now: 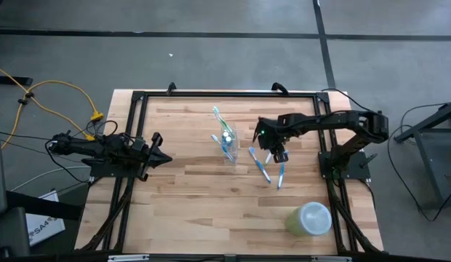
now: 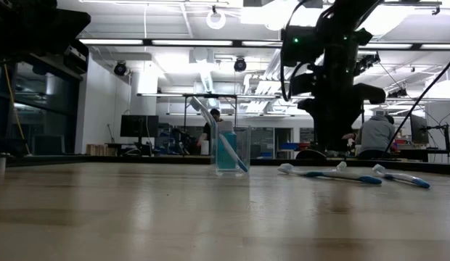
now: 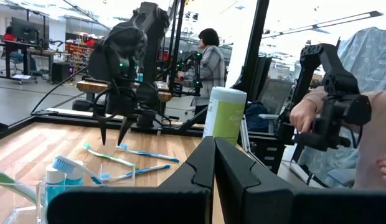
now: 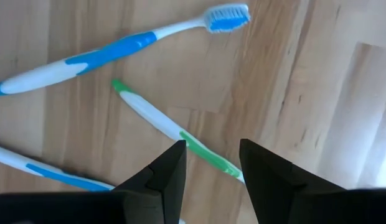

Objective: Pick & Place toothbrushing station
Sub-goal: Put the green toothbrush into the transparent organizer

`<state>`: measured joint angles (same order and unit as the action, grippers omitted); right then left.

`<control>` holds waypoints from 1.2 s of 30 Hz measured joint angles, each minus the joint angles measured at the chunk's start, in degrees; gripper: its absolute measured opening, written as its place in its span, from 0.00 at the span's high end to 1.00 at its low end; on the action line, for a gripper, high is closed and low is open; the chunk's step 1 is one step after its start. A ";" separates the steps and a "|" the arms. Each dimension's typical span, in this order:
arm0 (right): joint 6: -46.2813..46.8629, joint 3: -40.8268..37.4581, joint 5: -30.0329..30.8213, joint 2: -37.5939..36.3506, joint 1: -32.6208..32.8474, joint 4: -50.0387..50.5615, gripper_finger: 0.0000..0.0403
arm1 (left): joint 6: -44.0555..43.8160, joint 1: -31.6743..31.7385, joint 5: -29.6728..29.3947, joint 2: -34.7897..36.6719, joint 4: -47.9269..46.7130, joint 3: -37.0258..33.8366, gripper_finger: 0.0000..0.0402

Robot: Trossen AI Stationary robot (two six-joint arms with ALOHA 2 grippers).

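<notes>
A small clear plastic cup (image 1: 227, 146) stands upright mid-table, also in the low view (image 2: 232, 151). It holds two blue tubes and toothbrushes that lean out of it. Three more toothbrushes lie flat on the wood to its right: two blue-and-white ones (image 4: 112, 53) (image 4: 53, 171) and a green-and-white one (image 4: 171, 129). My right gripper (image 4: 211, 163) is open and points down just above the green one, touching nothing; it also shows in the high view (image 1: 276, 154). My left gripper (image 1: 161, 157) is shut and empty, near the table's left edge.
A larger pale green round container (image 1: 310, 218) stands near the table's front right corner. A black frame (image 1: 211, 93) runs round the table top. In the left wrist view a person's hand (image 3: 303, 115) shows beyond the table's right side.
</notes>
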<state>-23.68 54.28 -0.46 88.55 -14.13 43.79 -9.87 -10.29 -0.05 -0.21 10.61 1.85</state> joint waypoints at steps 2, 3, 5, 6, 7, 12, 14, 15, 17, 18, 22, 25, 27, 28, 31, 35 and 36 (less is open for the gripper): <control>-0.33 0.00 -1.81 0.00 -0.69 -0.02 0.65 | 0.00 0.00 -0.01 0.00 0.00 0.00 0.99; -0.74 0.00 -2.49 0.00 -0.94 -0.04 0.65 | 0.00 0.01 0.00 -0.02 -0.02 0.00 0.99; -1.92 0.00 -2.74 0.00 -1.03 -0.04 0.65 | 0.00 -0.01 0.00 -0.02 -0.01 0.00 0.99; -2.75 0.00 -2.71 0.00 -1.03 -0.08 0.65 | 0.00 0.00 -0.02 -0.01 -0.01 0.00 0.99; -3.64 0.00 -2.73 0.00 -1.03 -0.21 0.65 | 0.00 -0.01 0.00 0.00 -0.01 0.00 0.99; -8.81 0.00 -3.33 0.00 -0.88 -1.36 0.65 | 0.00 -0.01 -0.02 0.00 0.00 0.00 0.99; -9.82 0.00 -4.06 0.00 -0.86 -1.53 0.65 | 0.00 0.00 -0.02 0.00 0.00 0.00 0.99; -9.94 0.00 -4.36 0.00 -0.86 -1.62 0.65 | 0.00 -0.01 -0.01 0.00 0.00 0.00 0.99; -9.66 0.00 -4.47 0.00 -0.77 -1.84 0.65 | 0.00 0.00 -0.01 -0.01 0.00 0.00 0.99; -9.21 0.00 -4.46 0.00 -0.53 -2.13 0.65 | 0.00 -0.01 0.00 -0.02 -0.01 0.00 0.99; -8.02 0.00 -4.44 0.00 0.84 -3.84 0.65 | 0.00 0.01 0.00 0.00 0.00 0.00 0.99; -6.86 0.00 -3.79 0.00 2.27 -4.56 0.65 | 0.00 0.01 -0.01 -0.01 0.00 0.00 0.99; -4.79 0.00 -1.59 0.00 3.00 -4.55 0.65 | 0.00 -0.01 0.00 0.00 -0.01 0.00 0.99; -4.28 0.00 -1.39 0.00 3.17 -4.30 0.65 | 0.00 0.01 -0.02 0.00 -0.02 0.00 0.99; -3.33 -0.01 -1.98 0.00 3.27 -3.85 0.65 | 0.00 0.01 0.00 -0.01 0.00 0.00 0.99; -4.05 -2.16 -2.30 0.00 3.27 -5.39 0.65 | 0.00 0.00 -0.02 -0.01 0.00 0.00 0.99; -4.46 -2.87 -2.46 0.00 3.27 -5.56 0.65 | 0.00 0.01 0.00 -0.02 0.00 0.00 0.99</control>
<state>-28.14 51.41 -2.92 88.55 -10.85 38.23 -9.87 -10.28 -0.05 -0.23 10.61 1.85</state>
